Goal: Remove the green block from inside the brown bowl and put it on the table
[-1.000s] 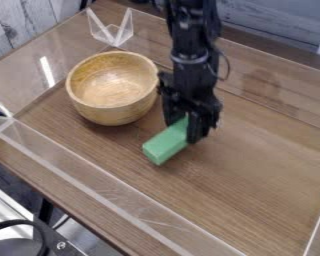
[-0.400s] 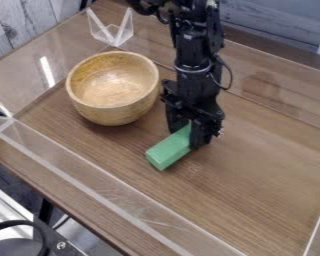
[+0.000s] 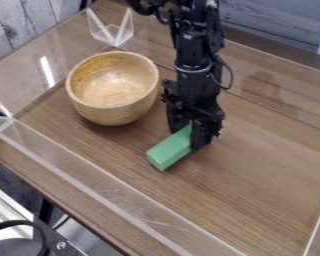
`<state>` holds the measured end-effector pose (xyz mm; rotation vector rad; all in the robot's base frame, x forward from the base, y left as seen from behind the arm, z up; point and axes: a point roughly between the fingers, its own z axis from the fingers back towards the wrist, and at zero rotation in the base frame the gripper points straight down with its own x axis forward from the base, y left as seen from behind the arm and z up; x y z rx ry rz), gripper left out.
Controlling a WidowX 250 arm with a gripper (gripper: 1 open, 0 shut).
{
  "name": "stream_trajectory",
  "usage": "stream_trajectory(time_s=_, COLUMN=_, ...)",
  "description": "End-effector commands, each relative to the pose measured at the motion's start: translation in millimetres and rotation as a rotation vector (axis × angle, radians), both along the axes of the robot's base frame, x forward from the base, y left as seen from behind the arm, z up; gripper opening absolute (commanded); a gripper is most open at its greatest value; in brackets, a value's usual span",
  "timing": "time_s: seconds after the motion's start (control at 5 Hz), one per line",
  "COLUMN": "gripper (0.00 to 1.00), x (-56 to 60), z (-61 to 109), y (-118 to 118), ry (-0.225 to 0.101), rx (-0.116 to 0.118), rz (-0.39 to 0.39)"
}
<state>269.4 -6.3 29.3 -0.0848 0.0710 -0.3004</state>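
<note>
The green block (image 3: pixel 164 155) lies on the table (image 3: pixel 263 175) just right of the brown bowl (image 3: pixel 107 110), its long side running towards the front left. My gripper (image 3: pixel 194 138) points straight down over the block's far end, shut on it, with the dark fingers (image 3: pixel 204 127) on either side of the bar. The bowl's inside is bare wood with nothing in it. Where the fingers meet the block is partly hidden by the gripper body.
Clear plastic walls (image 3: pixel 69 165) edge the table at the front left and along the sides. A clear folded plastic piece (image 3: pixel 112 27) stands at the back, behind the bowl. Bare wood stretches to the right and front of the block.
The block's near end has settled a little lower and flatter on the table. My gripper has moved down a little, still shut on the far end.
</note>
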Motion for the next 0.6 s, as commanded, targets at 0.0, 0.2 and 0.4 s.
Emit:
stream_trajectory(time_s=0.0, gripper=0.0, x=7.7, z=11.1, y=2.1, ry=-0.047, rx=-0.004, rz=0.005)
stream_trajectory(time_s=0.2, gripper=0.0, x=7.7, z=11.7, y=2.7, ry=-0.048, rx=-0.008, rz=0.005)
stream_trajectory(time_s=0.4, gripper=0.0, x=7.7, z=12.5, y=3.2, ry=-0.05, rx=-0.011, rz=0.005)
